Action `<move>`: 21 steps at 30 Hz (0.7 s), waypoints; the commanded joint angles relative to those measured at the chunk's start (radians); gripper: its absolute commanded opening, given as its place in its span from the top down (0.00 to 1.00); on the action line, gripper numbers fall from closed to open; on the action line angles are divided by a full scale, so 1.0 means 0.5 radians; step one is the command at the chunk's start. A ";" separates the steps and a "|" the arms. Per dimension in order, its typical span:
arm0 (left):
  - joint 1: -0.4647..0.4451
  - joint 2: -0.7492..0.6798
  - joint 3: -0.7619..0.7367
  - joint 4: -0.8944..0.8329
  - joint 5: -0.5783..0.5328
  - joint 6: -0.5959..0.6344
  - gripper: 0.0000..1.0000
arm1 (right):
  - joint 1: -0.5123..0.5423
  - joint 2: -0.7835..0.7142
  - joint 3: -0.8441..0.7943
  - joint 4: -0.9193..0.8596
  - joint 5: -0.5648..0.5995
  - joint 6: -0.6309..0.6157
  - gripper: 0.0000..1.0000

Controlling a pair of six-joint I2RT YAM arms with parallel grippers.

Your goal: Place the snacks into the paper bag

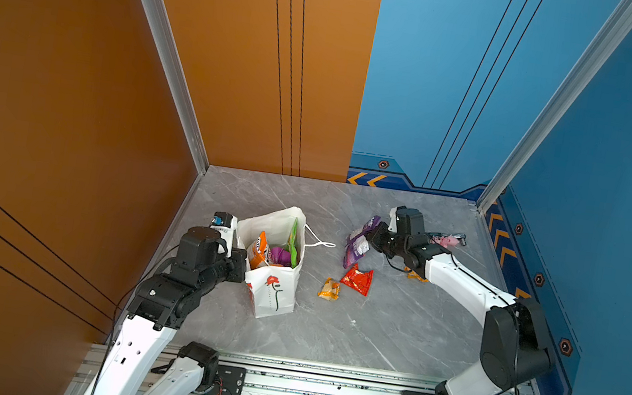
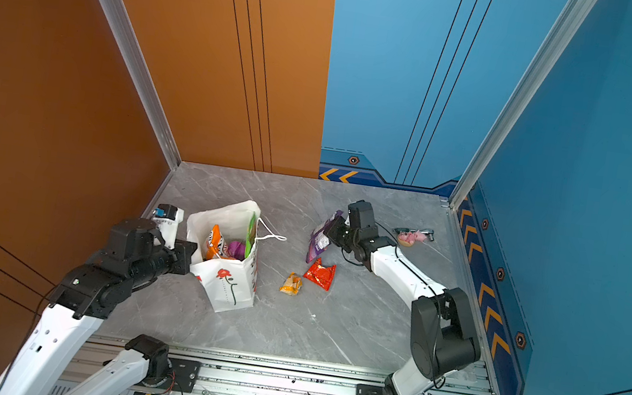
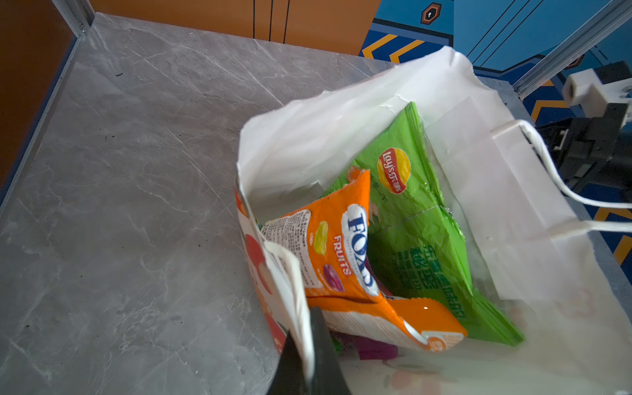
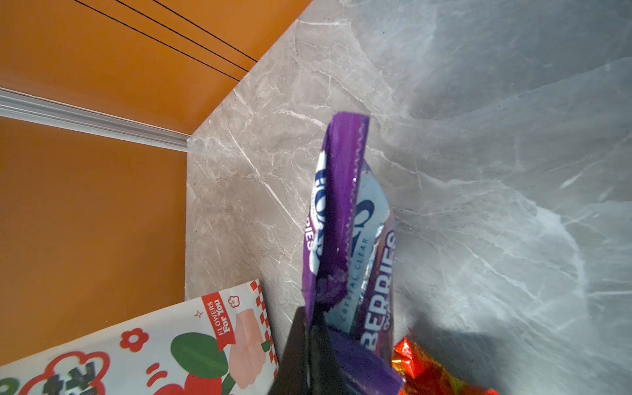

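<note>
grey marble bench [image 1: 391,335] under us; our left tool [image 3: 307,342] pinches the paper bag [image 1: 275,293] rim, our right tool [image 4: 313,328] clamps the purple packet [image 4: 342,212] well apart from it; we should carry it high above the open mouth and let go only there

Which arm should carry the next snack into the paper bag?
Right. The right hand is shut on the purple packet near the paper bag, while the left hand pinches the bag's rim, probably steadying its mouth.
</note>
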 commanded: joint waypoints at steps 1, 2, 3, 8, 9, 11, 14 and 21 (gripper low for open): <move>0.020 -0.039 0.016 0.225 -0.051 0.027 1.00 | 0.025 -0.176 -0.052 0.101 0.056 0.017 1.00; 0.022 -0.038 0.014 0.224 -0.049 0.027 1.00 | 0.035 -0.217 -0.066 0.090 0.059 0.007 1.00; 0.021 -0.037 0.016 0.226 -0.045 0.027 1.00 | 0.044 -0.254 -0.074 0.064 0.072 -0.008 1.00; 0.026 -0.036 0.019 0.228 -0.038 0.029 1.00 | 0.104 -0.439 -0.103 -0.083 0.175 -0.085 1.00; 0.025 -0.037 0.019 0.228 -0.038 0.027 1.00 | 0.116 -0.473 -0.111 -0.109 0.195 -0.098 1.00; 0.025 -0.038 0.019 0.228 -0.036 0.024 1.00 | 0.135 -0.532 -0.125 -0.144 0.226 -0.112 1.00; 0.025 -0.039 0.016 0.228 -0.037 0.025 1.00 | 0.166 -0.608 -0.138 -0.203 0.266 -0.131 1.00; 0.025 -0.042 0.019 0.228 -0.041 0.026 1.00 | 0.246 -0.736 -0.165 -0.283 0.357 -0.154 1.00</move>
